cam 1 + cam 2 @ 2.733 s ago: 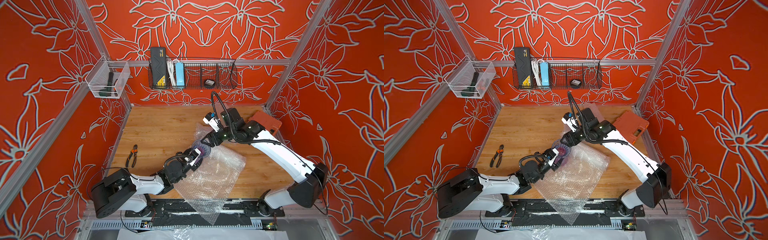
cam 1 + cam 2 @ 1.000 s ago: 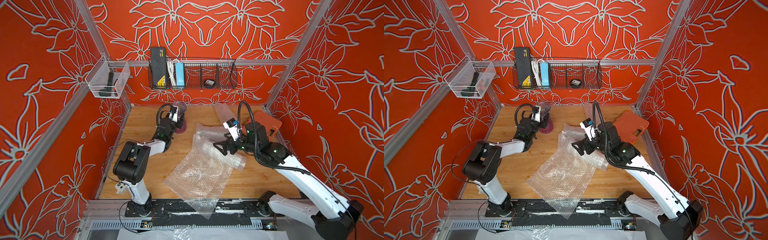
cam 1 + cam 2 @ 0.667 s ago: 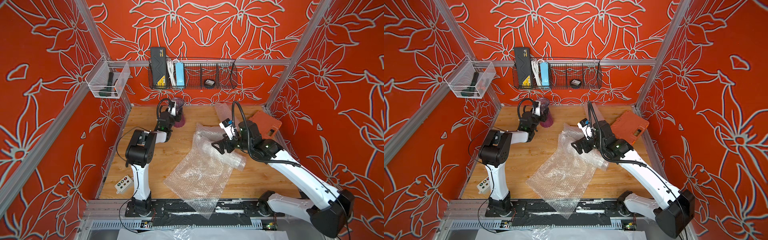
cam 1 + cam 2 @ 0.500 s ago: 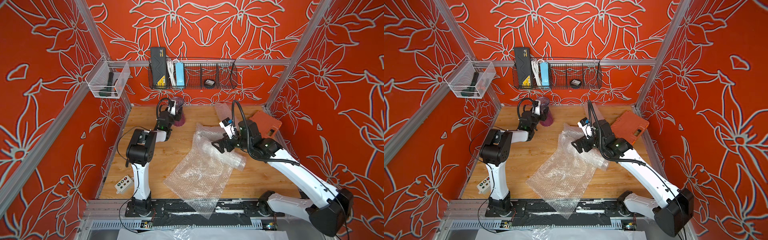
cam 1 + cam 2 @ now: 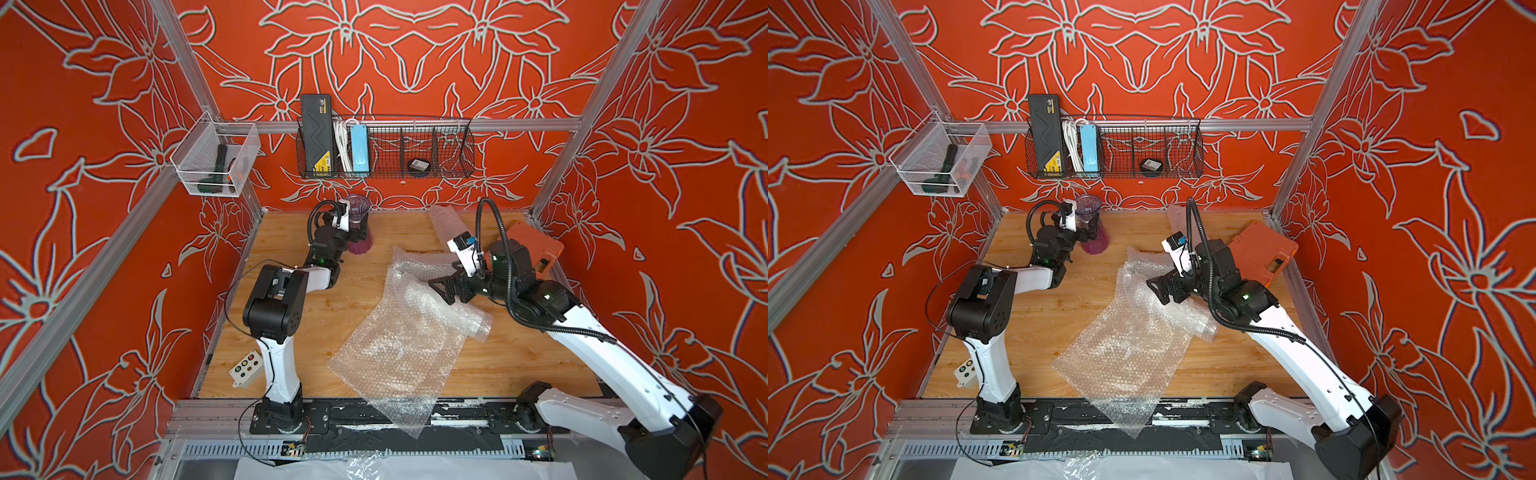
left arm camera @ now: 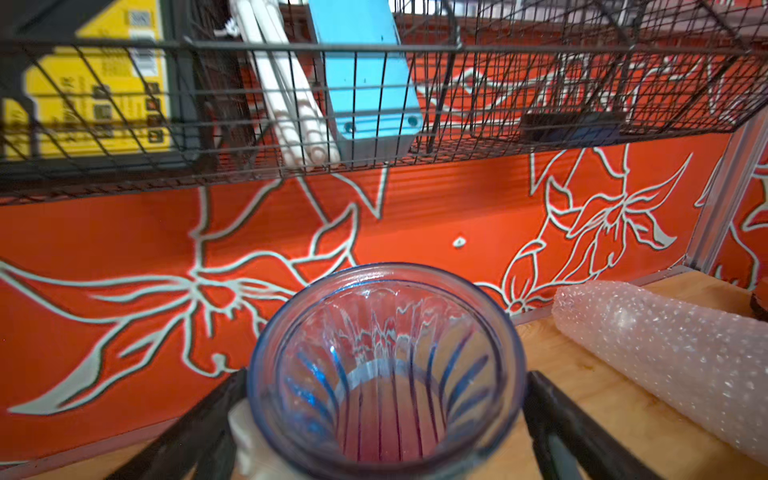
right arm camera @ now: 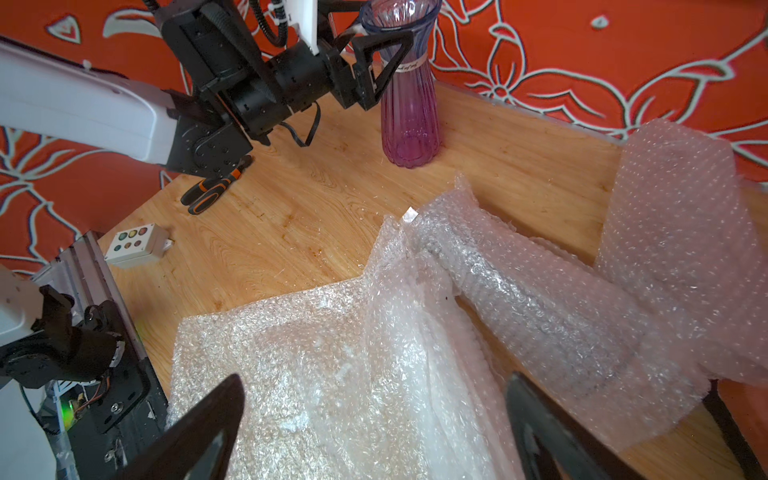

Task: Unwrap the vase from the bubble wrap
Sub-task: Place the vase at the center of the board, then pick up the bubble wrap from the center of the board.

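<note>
The vase (image 5: 358, 247) (image 5: 1094, 245) is bare purple-and-blue ribbed glass and stands upright at the back of the table. My left gripper (image 5: 357, 228) (image 6: 384, 376) is open, with a finger on each side of the vase's neck (image 7: 409, 62) and wider than its rim. The bubble wrap (image 5: 399, 345) (image 5: 1125, 349) lies spread and crumpled in the middle, hanging over the front edge. Low over its far end hovers my right gripper (image 5: 438, 289) (image 7: 374, 382), open with nothing between its fingers.
A second rolled bubble wrap sheet (image 5: 446, 220) (image 6: 665, 353) lies at the back, right of the vase. An orange case (image 5: 536, 249) is at the back right. Pliers (image 7: 212, 189) and a button box (image 5: 245, 368) sit on the left. A wire basket (image 5: 384, 145) hangs above the vase.
The left arm carried the vase out of the wrap to the back of the table and set it upright; its jaws have just spread off the neck. The right gripper stayed open over the wrap.
</note>
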Tool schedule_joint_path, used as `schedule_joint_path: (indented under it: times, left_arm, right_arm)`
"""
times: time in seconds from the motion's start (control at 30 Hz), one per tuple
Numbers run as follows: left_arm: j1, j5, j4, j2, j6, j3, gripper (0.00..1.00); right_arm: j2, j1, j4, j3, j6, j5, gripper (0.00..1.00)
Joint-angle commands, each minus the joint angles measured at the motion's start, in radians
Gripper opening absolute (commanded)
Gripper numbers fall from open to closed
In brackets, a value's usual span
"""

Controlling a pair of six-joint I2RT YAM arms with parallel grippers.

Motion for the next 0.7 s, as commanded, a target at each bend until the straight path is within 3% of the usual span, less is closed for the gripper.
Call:
schedule_joint_path:
  times: [0.0,0.37,0.67]
  left_arm:
    - [-0.015,-0.011,0.061,-0.086,-0.009,-0.067,0.98]
    - [-0.051,-0.079,0.073,-0.204,-0.052,-0.275,0.98]
    - [-0.103,-0.116,-0.067,-0.361,-0.063,-0.351,0.98]
  right_arm:
    - [-0.027,-0.007,-0.008,0.023,-0.005,0.009,0.98]
    - [-0.12,-0.006,-0.093,0.071,-0.016,0.041,0.98]
    - [-0.173,-0.007,-0.138,0.056,-0.021,0.084,0.98]
